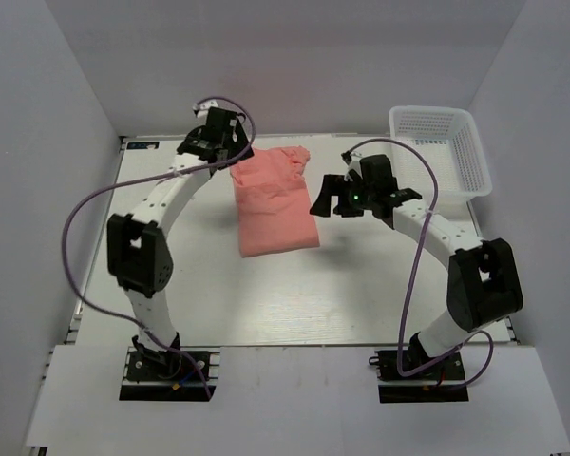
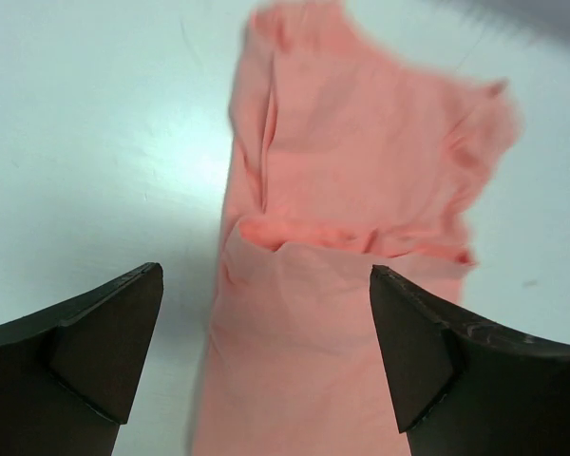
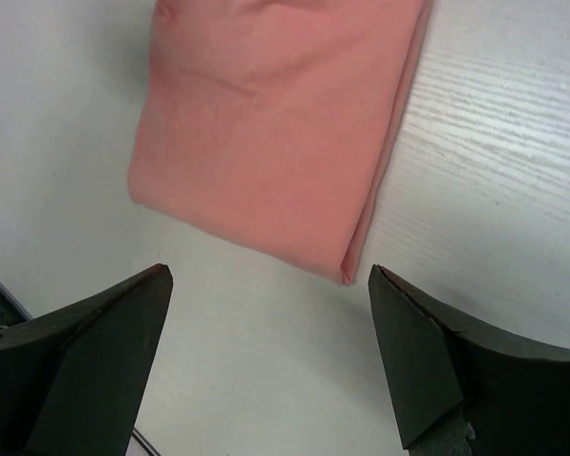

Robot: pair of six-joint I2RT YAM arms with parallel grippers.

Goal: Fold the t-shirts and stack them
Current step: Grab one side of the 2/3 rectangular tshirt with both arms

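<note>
On your left, the left fingers (image 2: 95, 332) are spread wide and hold nothing. They hang over the far left corner of the t-shirt (image 1: 275, 204), and in the left wrist view you see the pink cloth lying below the gap between the two dark tips, with neither tip touching it. The t-shirt rests flat on the desk (image 1: 266, 294), in its far middle part between the two arms. It is folded in on itself into a narrow upright rectangle. Its near end is smooth and square, while its far end is rumpled, with a bunched sleeve poking out to the right. Moving right, the right fingers (image 3: 85, 351) are also wide apart and empty. From above, they sit just beside the t-shirt's right edge, pointing toward it. In the right wrist view you see a folded corner of the cloth beyond the tips, clear of both. At the far right corner of the desk stands a white mesh basket (image 1: 477, 161), well apart from the t-shirt.
</note>
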